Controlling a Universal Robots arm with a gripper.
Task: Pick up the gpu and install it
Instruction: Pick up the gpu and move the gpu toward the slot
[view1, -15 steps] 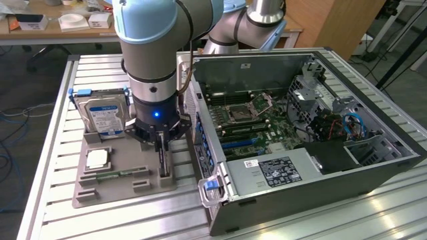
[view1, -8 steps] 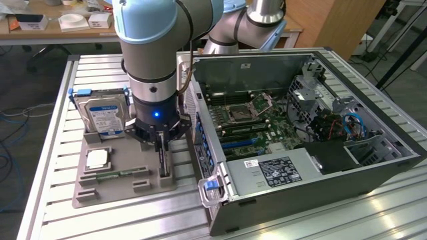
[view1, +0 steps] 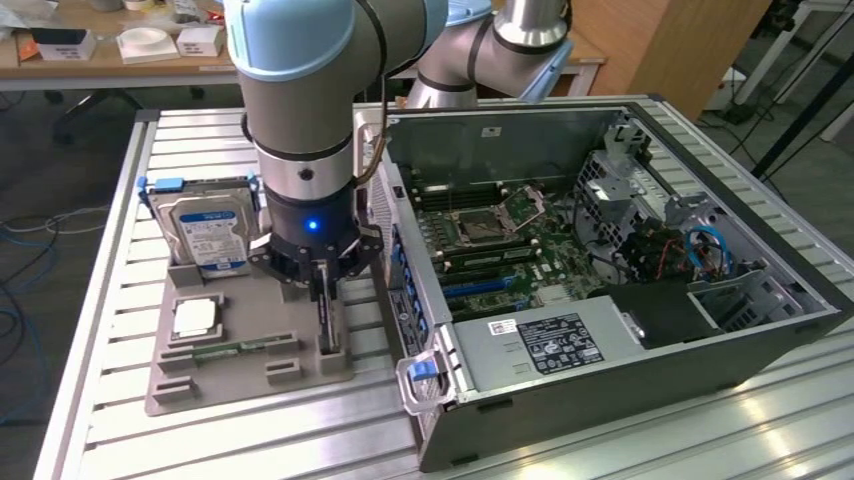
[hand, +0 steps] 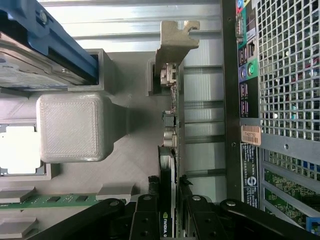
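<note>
The gpu (view1: 328, 325) is a thin black card standing on edge in a slot of the grey holder tray (view1: 240, 378), right beside the open computer case (view1: 574, 390). In the wrist view the gpu (hand: 170, 145) runs edge-on, and its silvery bracket (hand: 176, 40) is at the far end. My gripper (view1: 324, 292) has come straight down over the card. Its two black fingers (hand: 150, 200) press against both faces of the near end, so my gripper (hand: 170, 200) is shut on the card. The card still rests in the tray slot.
A silver hard drive (view1: 207, 235) with a blue label stands at the tray's back. A square chip (view1: 196, 318) and a green memory stick (view1: 240, 348) lie on the tray. The case's motherboard (view1: 501, 235) lies exposed, and its rear panel (hand: 280, 75) runs close along the card.
</note>
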